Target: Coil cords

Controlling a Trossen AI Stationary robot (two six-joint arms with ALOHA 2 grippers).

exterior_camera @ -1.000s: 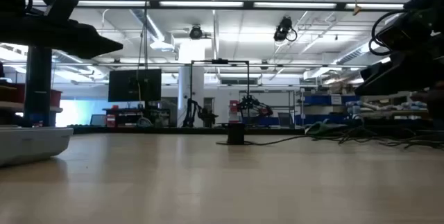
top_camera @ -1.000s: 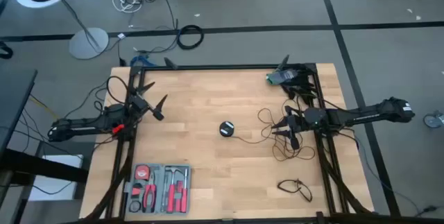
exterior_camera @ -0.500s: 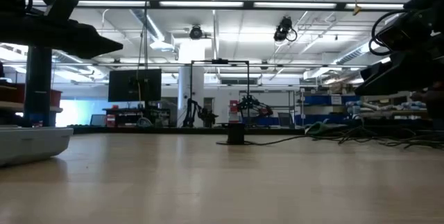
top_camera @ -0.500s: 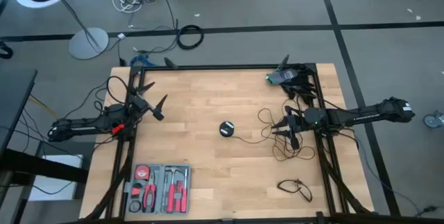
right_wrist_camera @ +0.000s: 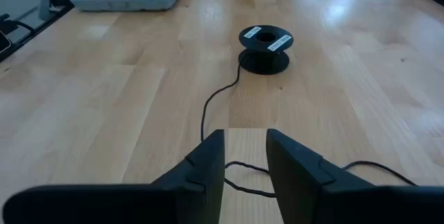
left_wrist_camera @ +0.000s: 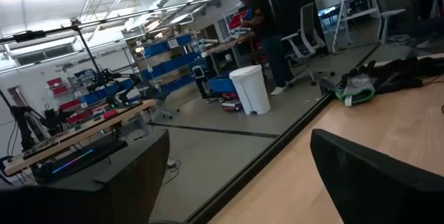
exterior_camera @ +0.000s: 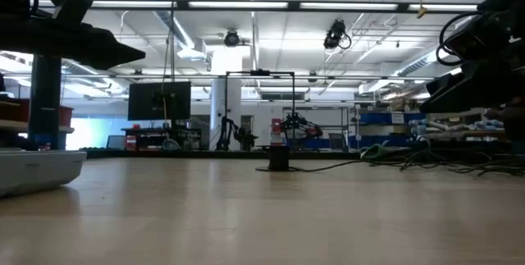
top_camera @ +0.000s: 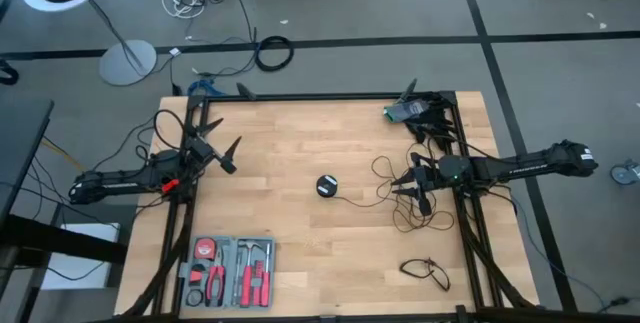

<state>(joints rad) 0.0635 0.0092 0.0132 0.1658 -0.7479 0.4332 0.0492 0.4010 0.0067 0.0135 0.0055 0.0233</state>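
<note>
The long black cord [top_camera: 385, 201] lies in loose loops on the wooden table, right of centre. It runs to its round black disc [top_camera: 326, 185], which lies flat near the table's middle [right_wrist_camera: 266, 40]. The short cord [top_camera: 425, 271] lies in a small loop near the front right corner. My right gripper [top_camera: 408, 181] hangs over the long cord's loops, open by a narrow gap [right_wrist_camera: 245, 135]; strands of the cord [right_wrist_camera: 208, 109] lie on the table under and beyond it. My left gripper [top_camera: 228, 153] waits open above the table's left edge.
A grey tray of red-handled tools [top_camera: 228, 271] sits at the front left. A bundle of green, grey and dark work gloves lies at the far right corner. A thick black cable ring [top_camera: 274, 54] lies on the floor beyond the table. A person stands in the room behind [left_wrist_camera: 262, 23].
</note>
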